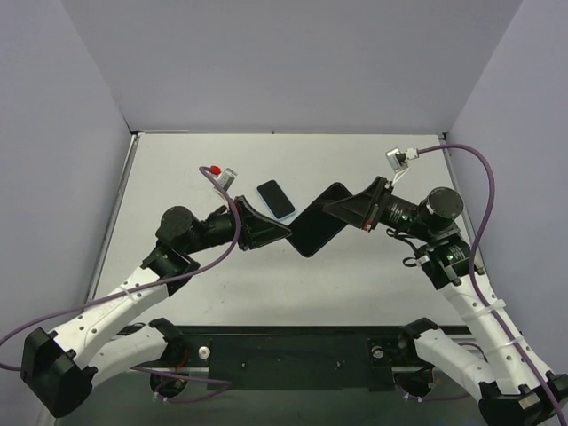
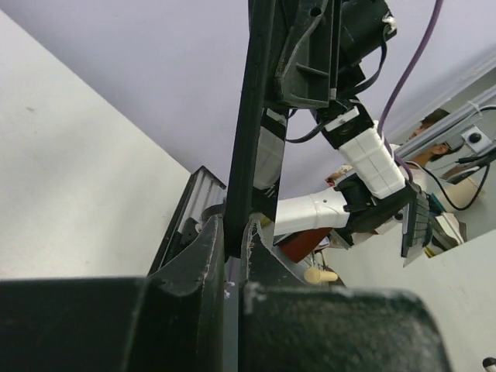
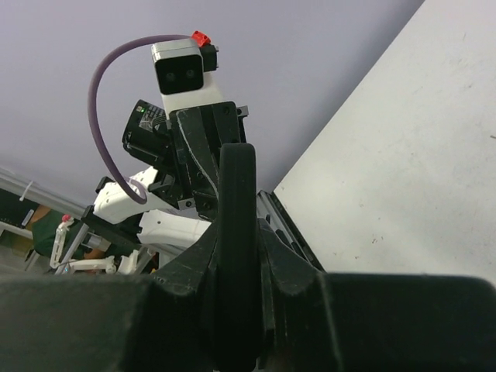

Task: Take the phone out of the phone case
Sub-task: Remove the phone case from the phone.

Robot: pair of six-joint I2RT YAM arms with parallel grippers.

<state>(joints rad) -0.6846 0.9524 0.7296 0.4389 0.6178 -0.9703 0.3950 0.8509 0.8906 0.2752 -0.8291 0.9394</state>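
Black phone case hangs above the tabletop, spanned between both arms. The left gripper is clamped on its lower-left end. The right gripper is clamped on its upper-right end. Both wrist views show the slab edge-on, pinched between the fingers. A phone with a blue rim lies flat on the tabletop, just beside the case and apart from both grippers.

Step in hand: extraction is still under way; the held slab is the case with its phone still in it.

Next move: keep the case up in the air and work its phone out with the left gripper.
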